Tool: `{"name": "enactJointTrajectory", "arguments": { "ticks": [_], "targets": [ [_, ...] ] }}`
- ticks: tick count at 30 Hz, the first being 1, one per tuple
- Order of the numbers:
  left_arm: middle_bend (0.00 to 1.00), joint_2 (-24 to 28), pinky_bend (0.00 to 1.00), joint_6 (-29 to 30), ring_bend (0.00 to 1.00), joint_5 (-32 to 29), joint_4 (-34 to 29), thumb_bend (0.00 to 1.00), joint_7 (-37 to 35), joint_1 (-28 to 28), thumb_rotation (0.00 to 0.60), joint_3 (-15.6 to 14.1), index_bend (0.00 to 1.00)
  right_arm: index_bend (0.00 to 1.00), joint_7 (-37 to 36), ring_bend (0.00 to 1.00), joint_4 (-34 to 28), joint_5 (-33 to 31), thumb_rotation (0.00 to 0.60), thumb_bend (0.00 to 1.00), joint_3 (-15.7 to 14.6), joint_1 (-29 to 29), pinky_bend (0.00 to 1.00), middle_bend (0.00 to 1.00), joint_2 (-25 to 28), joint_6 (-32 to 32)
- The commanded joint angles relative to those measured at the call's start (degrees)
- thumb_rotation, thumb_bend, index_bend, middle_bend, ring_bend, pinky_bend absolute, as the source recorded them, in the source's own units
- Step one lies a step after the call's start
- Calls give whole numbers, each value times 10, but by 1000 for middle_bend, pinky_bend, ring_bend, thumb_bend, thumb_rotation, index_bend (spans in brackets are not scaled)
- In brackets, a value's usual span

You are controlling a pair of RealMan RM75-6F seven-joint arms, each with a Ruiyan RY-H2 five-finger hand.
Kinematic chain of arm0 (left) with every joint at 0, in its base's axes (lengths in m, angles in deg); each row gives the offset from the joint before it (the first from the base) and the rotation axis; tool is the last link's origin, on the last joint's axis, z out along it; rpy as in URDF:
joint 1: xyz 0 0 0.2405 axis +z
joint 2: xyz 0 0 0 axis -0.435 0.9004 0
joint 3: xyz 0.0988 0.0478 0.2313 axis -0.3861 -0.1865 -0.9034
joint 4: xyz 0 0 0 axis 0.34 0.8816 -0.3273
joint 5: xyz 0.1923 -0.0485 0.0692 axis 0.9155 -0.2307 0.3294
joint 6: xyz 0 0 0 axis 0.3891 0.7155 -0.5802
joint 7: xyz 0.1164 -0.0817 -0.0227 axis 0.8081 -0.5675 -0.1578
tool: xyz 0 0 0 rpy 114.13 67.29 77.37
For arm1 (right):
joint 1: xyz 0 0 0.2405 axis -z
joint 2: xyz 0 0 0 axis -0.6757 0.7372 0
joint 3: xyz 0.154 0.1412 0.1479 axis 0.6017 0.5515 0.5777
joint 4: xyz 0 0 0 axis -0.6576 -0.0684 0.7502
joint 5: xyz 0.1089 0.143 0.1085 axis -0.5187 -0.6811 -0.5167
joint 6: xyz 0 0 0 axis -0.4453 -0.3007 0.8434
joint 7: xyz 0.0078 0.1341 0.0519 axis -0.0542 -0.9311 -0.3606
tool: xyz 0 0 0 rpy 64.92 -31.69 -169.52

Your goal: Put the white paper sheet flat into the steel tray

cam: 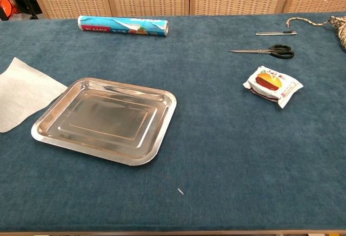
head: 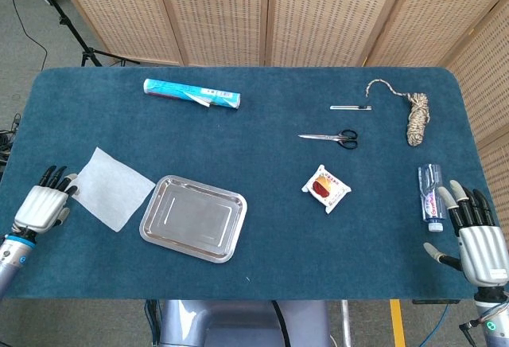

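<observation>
The paper sheet (head: 116,187) lies flat on the blue table (head: 262,235), at the left side, just beside the tray (head: 193,218) and apart from it, one corner reaching close to the tray's left rim. In the chest view the sheet (cam: 22,92) runs off the left edge of the frame while the tray (cam: 48,134) sits bare, nothing in it. So the task is hardly begun, as I judge it: the sheet is not lifted, not gripped, and not in the tray.

The left hand (head: 44,200) rests at the table's left edge with its dark fingertips (head: 56,177) at the sheet's left corner. The fingers lie side by side, extended toward the paper; whether they touch it or only sit just beside it, I cannot tell. It holds nothing. What is left is everything: get hold of the sheet, carry it right over the tray, and lay it down flat inside the rim.

The right hand (head: 475,235) waits well apart at the right edge, palm down, fingers spread and empty, near a small bottle (head: 430,194). Further out lie a snack packet (head: 327,188), scissors (head: 330,136), a roll of plastic wrap (head: 192,95) and a bundle of rope (head: 415,116).
</observation>
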Motion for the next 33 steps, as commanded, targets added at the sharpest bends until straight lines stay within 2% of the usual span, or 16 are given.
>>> {"name": "enactJointTrajectory", "arguments": {
  "ticks": [1,33],
  "targets": [
    [236,-7,62,1,37,-1,9,359,-1,-1,600,0,412,1,0,0,0,0,600,0,0,0,0,0,0,0],
    [245,-73,62,19,45,-5,102,363,6,-3,600,0,424,1,-7,0,0,1,600,0,-1,2,0,0,2,2]
  ]
}}
